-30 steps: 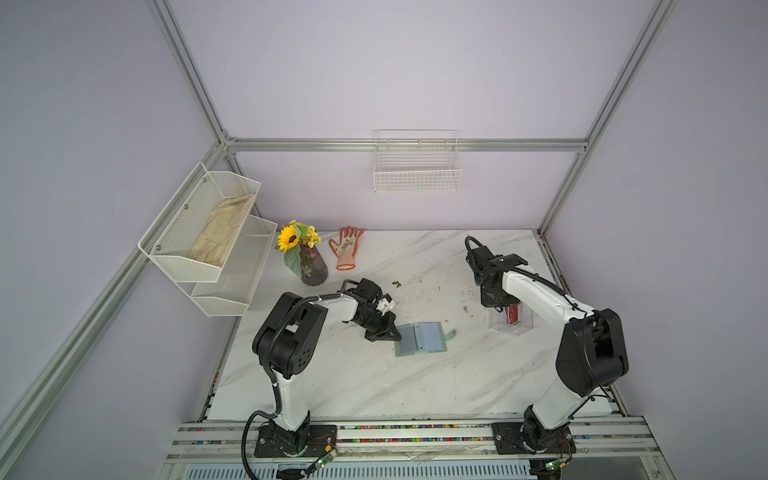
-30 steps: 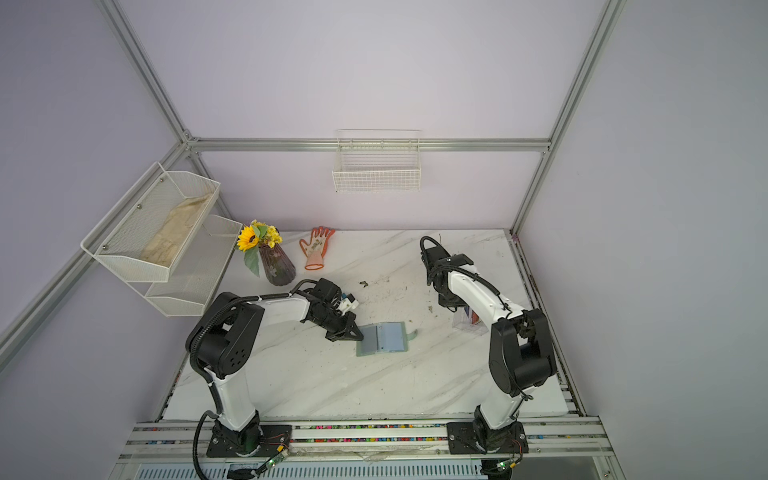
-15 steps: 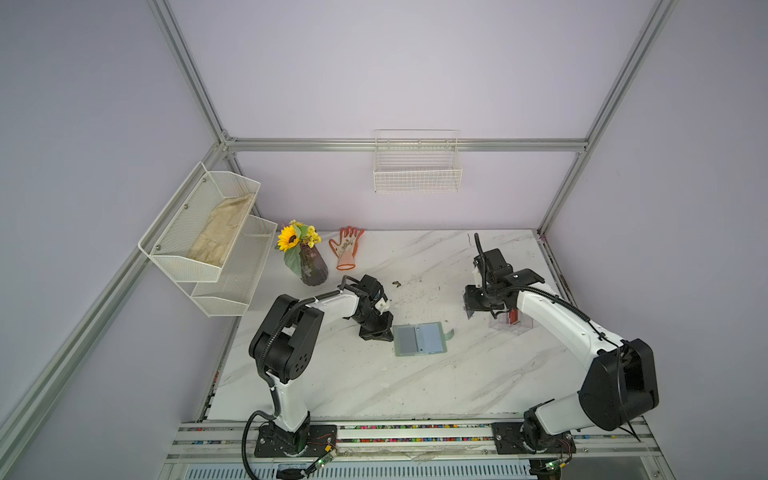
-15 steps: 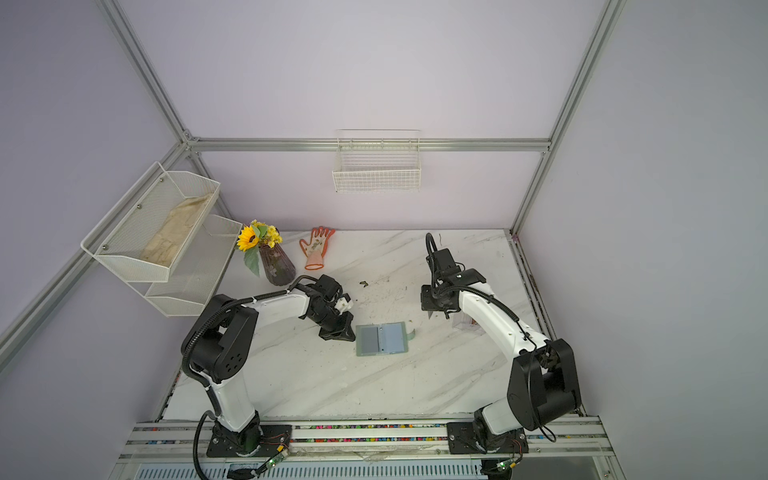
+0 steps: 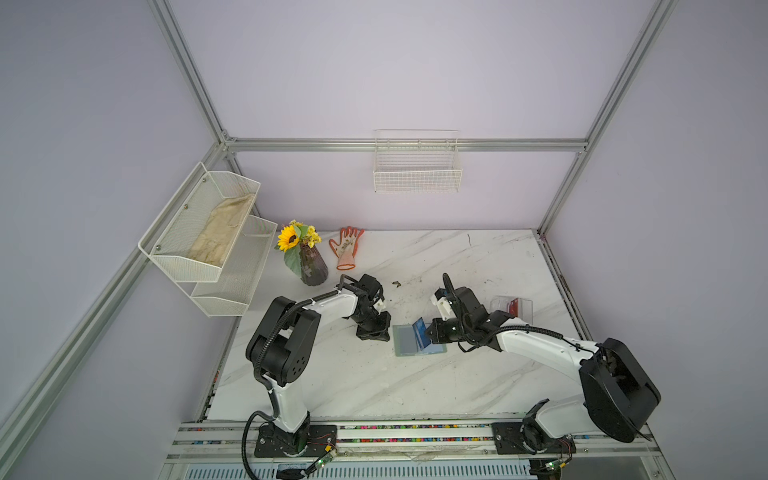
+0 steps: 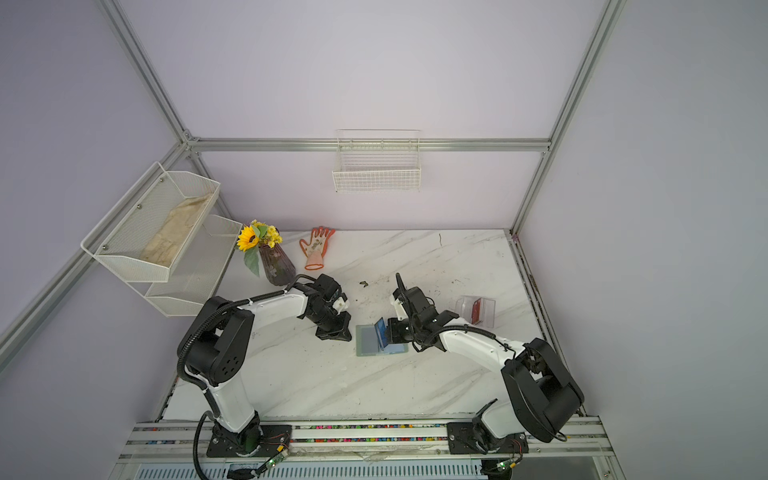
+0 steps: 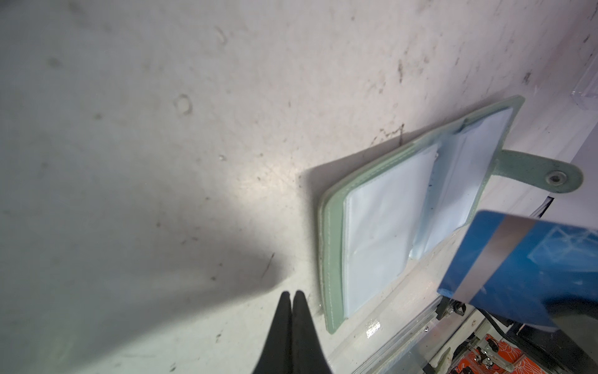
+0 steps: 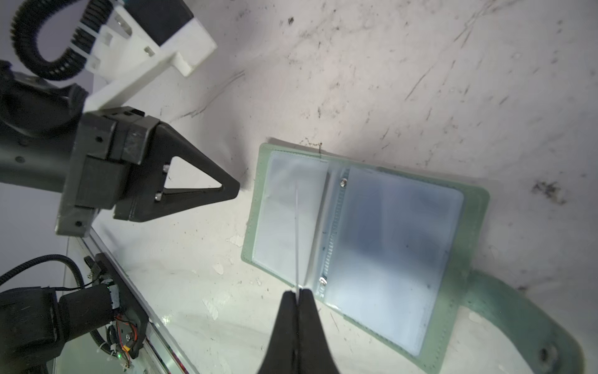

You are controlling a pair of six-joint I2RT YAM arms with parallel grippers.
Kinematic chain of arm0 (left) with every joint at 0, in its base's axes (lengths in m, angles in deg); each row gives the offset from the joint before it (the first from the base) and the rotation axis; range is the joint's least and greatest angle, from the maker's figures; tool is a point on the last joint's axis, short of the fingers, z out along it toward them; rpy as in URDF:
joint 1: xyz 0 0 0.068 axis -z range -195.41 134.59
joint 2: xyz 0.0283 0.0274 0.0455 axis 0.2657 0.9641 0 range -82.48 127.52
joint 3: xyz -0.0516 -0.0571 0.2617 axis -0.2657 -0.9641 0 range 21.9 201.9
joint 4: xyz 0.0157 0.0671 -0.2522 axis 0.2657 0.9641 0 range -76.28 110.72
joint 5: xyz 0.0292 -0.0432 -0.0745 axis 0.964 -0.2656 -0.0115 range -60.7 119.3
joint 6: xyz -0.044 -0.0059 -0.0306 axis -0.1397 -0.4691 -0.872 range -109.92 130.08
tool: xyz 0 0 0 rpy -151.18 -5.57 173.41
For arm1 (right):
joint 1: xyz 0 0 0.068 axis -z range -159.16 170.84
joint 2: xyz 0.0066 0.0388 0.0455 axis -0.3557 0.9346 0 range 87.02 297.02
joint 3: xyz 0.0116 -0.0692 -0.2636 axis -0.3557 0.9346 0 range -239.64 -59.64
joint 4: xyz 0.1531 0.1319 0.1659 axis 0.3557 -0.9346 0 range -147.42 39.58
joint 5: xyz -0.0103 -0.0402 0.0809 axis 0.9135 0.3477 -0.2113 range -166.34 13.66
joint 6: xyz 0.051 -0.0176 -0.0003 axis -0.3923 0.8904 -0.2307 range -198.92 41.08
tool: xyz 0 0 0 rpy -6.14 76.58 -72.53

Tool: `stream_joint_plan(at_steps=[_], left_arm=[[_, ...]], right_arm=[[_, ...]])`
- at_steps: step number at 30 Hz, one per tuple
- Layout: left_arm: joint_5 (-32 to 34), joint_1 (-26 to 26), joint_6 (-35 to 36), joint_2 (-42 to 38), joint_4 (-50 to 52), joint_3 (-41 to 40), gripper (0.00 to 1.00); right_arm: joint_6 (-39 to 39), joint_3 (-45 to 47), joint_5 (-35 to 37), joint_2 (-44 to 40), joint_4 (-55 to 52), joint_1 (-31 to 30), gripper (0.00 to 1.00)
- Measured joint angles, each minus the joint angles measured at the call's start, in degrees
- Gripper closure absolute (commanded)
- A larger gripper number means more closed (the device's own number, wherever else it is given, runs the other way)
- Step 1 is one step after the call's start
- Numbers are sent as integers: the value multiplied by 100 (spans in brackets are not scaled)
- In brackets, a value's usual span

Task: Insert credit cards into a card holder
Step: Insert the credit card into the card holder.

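Right end effector (image 8: pixel 296 294) pinched shut on the blue credit card (image 7: pixel 517 259), gripping it at one long edge. Card upright on its long edge, slanting over the open card holder (image 5: pixel 405 341), close to the fold between the two pages. Seen from the right wrist only as a thin pale line across one clear sleeve, so cannot tell if the far edge touches the plastic or floats just above. Left end effector (image 7: pixel 292 295) closed too, with nothing between the jaws, tips low over the table (image 5: pixel 374 386) just beside the outer edge of the card holder, apart from it. Card holder lying flat and opened, with sage-green cover and cloudy clear sleeves inside, snap strap (image 7: pixel 543 173) stretched out on the side toward the right arm. On the blue credit card a silver stripe and a faint white line drawing, but no readable word; part of it cut off by the frame edge and by a dark blurred shape. Red card (image 5: pixel 514 307) standing in a clear box (image 5: pixel 526 311) near the right table edge, too small to read anything on it. Small print on the orange glove (image 5: pixel 347 247) at the back also not legible, beside the dark vase (image 5: pixel 312 270) with a sunflower.
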Motion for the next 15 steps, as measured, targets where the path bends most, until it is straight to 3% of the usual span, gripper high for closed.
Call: stream_joint_plan(at_steps=[15], left_arm=[[0,354,-140,0,-188,0,100]], right_arm=[[-575,664,-52,-35,785,0,100]])
